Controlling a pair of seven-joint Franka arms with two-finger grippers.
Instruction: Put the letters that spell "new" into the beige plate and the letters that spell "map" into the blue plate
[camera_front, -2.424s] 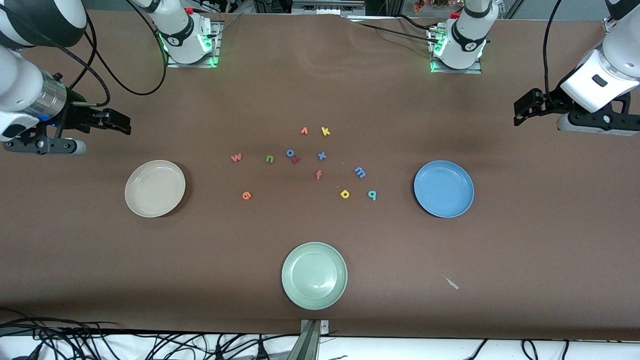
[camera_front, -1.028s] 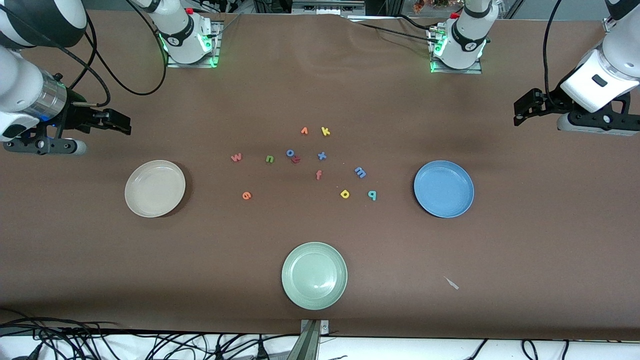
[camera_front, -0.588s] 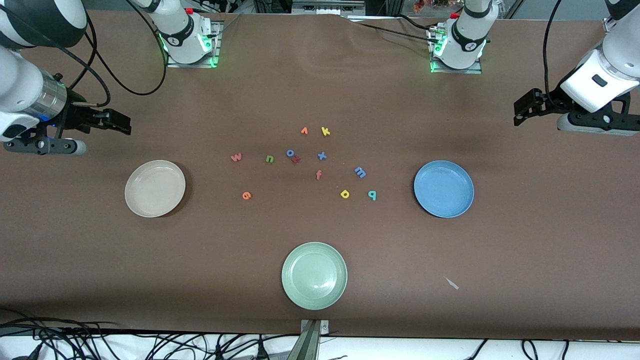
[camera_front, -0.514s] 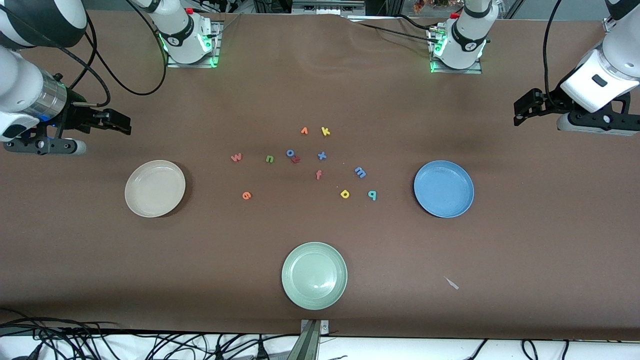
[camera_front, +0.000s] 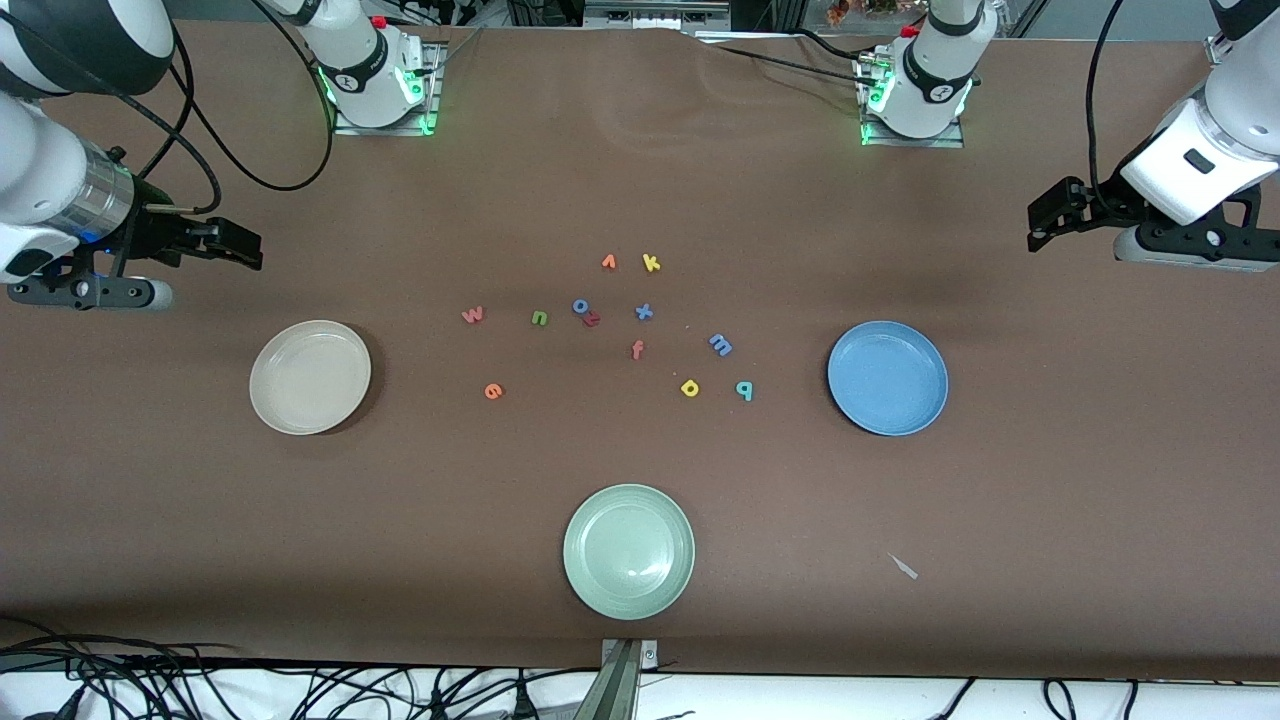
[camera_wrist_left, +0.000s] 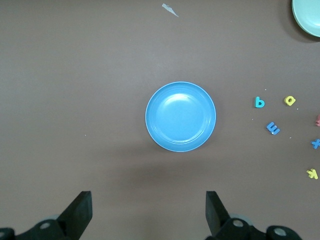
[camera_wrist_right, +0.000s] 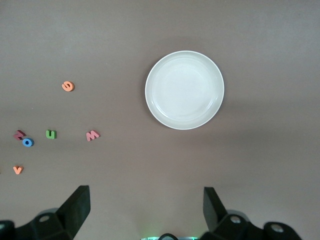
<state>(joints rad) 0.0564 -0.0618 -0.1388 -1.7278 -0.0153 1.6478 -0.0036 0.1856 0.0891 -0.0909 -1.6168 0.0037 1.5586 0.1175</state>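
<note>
Left tool (camera_wrist_left: 146, 212) released, waiting above table by blue plate (camera_front: 887, 378); right tool (camera_wrist_right: 145, 212) released, by beige plate (camera_front: 310, 377).

Both arms were glossy white with black joint bands. Green lights glowed at their bases, each bolted to a metal plate, a small red cap above. Black cables looped off them. The left hand (camera_front: 1040, 225) and right hand (camera_front: 245, 247) were matte black, with broad wedge-shaped fingers (camera_wrist_left: 79, 212).

Nothing has moved since the earlier pictures
</note>
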